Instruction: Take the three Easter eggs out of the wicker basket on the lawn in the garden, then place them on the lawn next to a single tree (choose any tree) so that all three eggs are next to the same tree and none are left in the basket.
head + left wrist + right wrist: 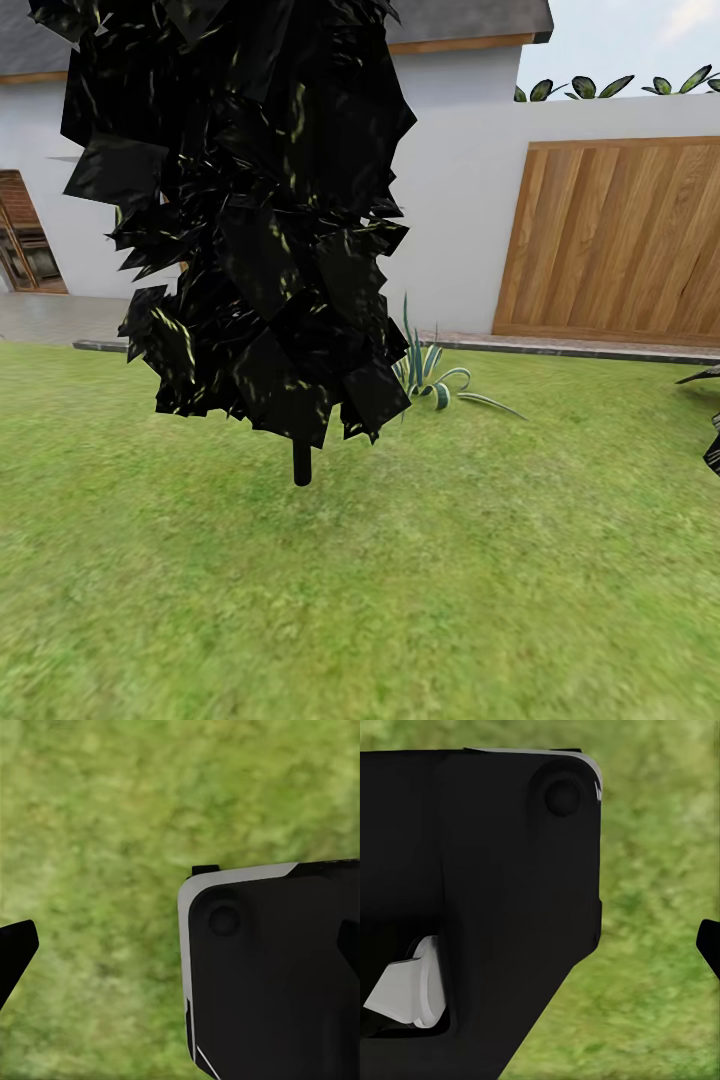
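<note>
The Easter eggs and the wicker basket are out of view. Bright green lawn point(420, 600) spreads ahead of me in the garden. In the left wrist view my left gripper point(187, 949) is open above the grass point(112, 810), its dark fingertips point(15, 949) far apart at the frame's edges, with nothing between them. In the right wrist view my right gripper point(544, 945) shows one dark fingertip point(710, 943) at the edge over grass point(660, 832). It looks open and empty. A black part of my own body fills much of both wrist views.
A dark cone-shaped tree point(250, 200) on a thin stem point(302, 465) stands close ahead, left of centre. A spiky striped plant point(430, 375) grows behind it. Beyond are a white house wall point(460, 180), a wooden gate point(610, 240) and paving point(50, 315). Dark foliage point(712, 440) pokes in at right.
</note>
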Motion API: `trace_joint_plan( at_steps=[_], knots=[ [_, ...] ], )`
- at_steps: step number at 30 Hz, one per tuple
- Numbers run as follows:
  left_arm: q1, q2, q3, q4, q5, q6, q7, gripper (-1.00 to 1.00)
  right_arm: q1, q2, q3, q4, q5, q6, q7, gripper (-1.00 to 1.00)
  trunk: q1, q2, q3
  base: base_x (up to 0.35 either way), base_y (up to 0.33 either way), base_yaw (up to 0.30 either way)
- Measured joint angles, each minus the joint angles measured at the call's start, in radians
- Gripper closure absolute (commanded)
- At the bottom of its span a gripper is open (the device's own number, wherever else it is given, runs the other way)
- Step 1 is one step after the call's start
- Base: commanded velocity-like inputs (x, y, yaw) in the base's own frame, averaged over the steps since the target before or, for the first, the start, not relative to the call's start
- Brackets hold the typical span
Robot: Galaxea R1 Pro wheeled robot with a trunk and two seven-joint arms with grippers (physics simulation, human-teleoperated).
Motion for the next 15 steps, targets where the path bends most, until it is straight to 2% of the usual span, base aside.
trace_joint_plan(
  at_steps=[9,15],
  knots=[
    [0.0,-0.003,-0.001,-0.001,0.0,-0.001,0.001,-1.0,0.0,0.006,0.0,0.0,0.0,-0.001,0.0,-1.0,0.0,0.0,0.0,0.006,0.006,0.0],
    [0.001,-0.007,-0.001,-0.001,-0.001,-0.002,0.003,-1.0,0.0,0.018,-0.001,0.0,0.0,-0.003,0.0,-1.0,0.0,0.0,0.0,0.154,0.153,0.0]
  ],
)
